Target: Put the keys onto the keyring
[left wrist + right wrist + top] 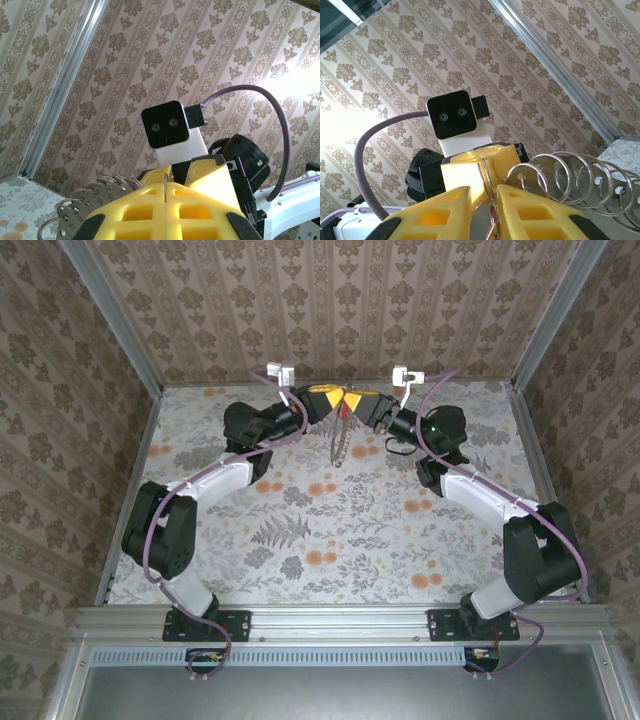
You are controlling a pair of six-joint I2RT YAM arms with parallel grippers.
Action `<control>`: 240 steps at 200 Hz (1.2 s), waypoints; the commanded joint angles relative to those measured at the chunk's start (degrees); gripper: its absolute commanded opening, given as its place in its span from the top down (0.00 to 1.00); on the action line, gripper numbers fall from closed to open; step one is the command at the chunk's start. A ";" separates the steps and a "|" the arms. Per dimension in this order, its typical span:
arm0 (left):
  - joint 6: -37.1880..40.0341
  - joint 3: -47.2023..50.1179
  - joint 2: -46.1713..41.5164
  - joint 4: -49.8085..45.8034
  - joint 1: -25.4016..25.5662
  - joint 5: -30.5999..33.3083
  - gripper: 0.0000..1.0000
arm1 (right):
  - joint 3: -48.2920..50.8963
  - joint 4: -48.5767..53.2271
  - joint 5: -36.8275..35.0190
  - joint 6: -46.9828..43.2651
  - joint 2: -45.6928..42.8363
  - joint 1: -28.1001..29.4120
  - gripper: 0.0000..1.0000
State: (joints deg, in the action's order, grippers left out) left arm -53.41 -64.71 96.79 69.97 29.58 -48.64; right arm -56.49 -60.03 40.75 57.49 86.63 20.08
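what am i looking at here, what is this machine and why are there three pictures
These are two robot arms bolted at the near edge of a flower-patterned table. One picture looks down from above and behind the arms. The other two come from a small camera on each wrist, so each shows that arm's own yellow fingers up close.

The two arms meet at the far middle of the table. The left gripper is shut on a thin wire. The right gripper also has a wire between its fingers, but a narrow gap shows, so I can't tell if it grips. A bunch of silvery wire rings hangs from where they meet.
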 commanded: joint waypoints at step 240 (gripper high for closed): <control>-0.76 -0.31 -0.99 3.25 0.56 -0.11 1.00 | -4.77 -6.68 -1.17 6.30 2.75 0.60 0.90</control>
State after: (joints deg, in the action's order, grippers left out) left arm -54.02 -64.79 96.79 71.22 29.54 -47.33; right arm -58.33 -63.18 40.71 63.02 89.23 20.14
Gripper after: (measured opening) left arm 0.044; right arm 0.093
